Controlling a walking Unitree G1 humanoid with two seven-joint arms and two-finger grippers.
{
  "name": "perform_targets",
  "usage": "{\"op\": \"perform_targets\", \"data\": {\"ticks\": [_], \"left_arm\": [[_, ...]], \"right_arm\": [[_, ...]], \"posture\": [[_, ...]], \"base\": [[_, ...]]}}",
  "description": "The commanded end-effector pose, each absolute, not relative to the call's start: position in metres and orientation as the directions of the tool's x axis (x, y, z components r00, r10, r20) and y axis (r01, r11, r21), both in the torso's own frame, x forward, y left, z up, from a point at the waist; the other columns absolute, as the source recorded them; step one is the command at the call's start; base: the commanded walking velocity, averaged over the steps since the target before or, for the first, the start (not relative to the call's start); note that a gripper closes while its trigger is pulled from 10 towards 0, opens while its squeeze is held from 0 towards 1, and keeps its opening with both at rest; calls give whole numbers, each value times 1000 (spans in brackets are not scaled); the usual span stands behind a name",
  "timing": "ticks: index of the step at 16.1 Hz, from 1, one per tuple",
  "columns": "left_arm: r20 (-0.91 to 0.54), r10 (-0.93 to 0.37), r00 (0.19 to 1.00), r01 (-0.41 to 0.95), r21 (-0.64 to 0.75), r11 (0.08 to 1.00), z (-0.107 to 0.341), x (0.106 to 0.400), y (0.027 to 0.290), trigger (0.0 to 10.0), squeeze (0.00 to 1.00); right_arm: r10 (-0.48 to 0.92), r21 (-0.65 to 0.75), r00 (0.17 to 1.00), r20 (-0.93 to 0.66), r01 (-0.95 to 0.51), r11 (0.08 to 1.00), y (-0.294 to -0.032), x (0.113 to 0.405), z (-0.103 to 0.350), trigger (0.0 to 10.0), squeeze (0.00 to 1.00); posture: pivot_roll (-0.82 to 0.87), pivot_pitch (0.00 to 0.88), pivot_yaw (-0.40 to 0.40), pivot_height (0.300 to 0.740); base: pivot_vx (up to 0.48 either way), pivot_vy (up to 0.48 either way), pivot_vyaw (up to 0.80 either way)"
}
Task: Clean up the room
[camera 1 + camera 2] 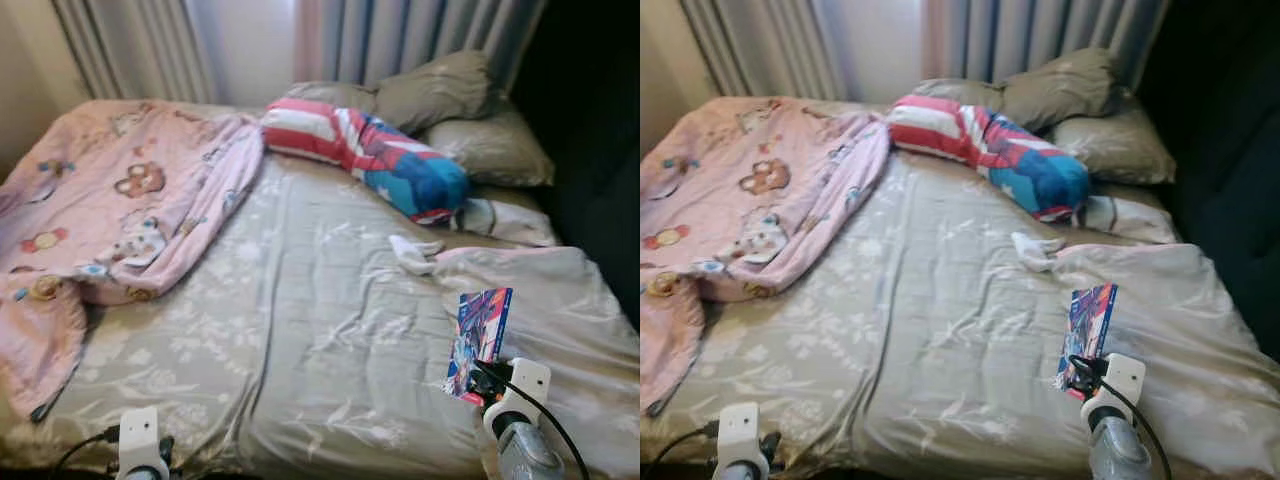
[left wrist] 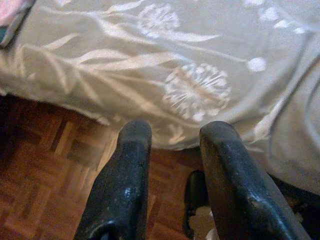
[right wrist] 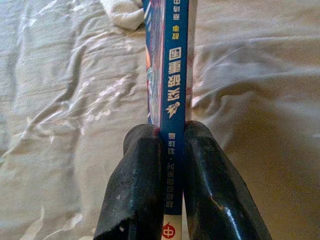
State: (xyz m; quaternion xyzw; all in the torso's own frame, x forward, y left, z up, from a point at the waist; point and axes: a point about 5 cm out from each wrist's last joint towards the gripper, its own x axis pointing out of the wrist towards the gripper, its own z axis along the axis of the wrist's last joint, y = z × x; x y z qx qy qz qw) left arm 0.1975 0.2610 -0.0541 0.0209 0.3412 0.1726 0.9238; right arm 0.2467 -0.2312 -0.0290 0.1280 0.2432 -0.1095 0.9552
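Our right gripper (image 3: 172, 165) pinches a book (image 1: 478, 338) by its spine, upright above the bed's (image 1: 330, 340) near right corner. We should keep it level while carrying it off (the grip looks thin). Left gripper (image 2: 172, 165) hangs parted, empty.

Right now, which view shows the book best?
The left eye view: the book stands upright in the right gripper above the bed, cover visible. The right eye view shows nearly the same. The right wrist view gives just its blue spine clamped between the fingers.
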Motion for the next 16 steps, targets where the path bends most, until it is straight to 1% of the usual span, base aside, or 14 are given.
{"op": "perform_targets", "data": {"ticks": [1,6,10,16], "left_arm": [[-632,330,701,-295,164,941,-55,195,262,10000,0],[-636,330,698,-293,168,941,-56,193,262,10000,0],[-633,327,701,-287,169,943,-57,193,261,10000,0],[-636,323,701,-280,171,945,-58,192,260,10000,0]], "right_arm": [[-142,192,874,-464,256,947,-231,253,-23,10000,0],[-137,192,876,-462,250,949,-229,254,-23,10000,0],[-140,190,875,-464,252,949,-230,253,-23,10000,0],[-139,187,872,-469,252,950,-229,251,-25,10000,0]], "posture": [[137,77,-66,740],[141,74,-68,740],[139,73,-68,740],[140,75,-68,740]], "base": [[0,0,0],[0,0,0],[0,-318,0],[0,0,0]]}}
